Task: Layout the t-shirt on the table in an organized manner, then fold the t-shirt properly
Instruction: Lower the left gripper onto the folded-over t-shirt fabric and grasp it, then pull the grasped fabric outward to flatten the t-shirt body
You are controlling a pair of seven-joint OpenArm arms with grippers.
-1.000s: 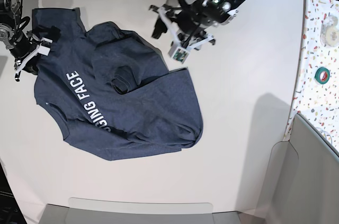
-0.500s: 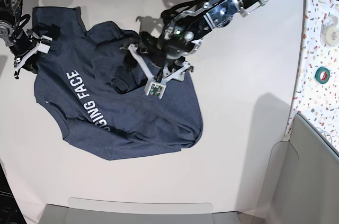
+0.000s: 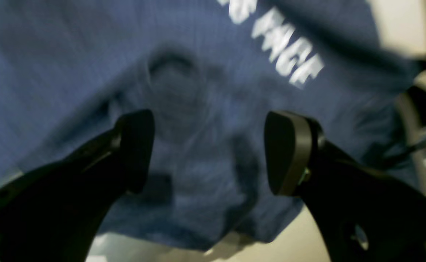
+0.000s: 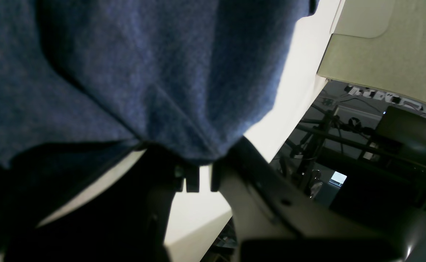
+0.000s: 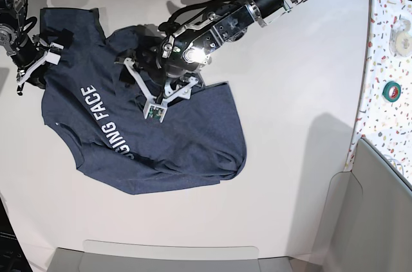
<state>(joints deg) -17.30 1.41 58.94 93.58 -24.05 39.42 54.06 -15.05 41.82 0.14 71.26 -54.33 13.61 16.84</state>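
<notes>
Left gripper spread wide over crumpled t-shirt, grasping nothing. Right gripper clenched on shirt edge. Green tape roll well apart on speckled surface.

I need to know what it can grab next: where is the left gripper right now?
In the base view, the left gripper hangs open over the middle of the t-shirt, just right of the white lettering.

One t-shirt — one table — two tape rolls — two arms.
</notes>
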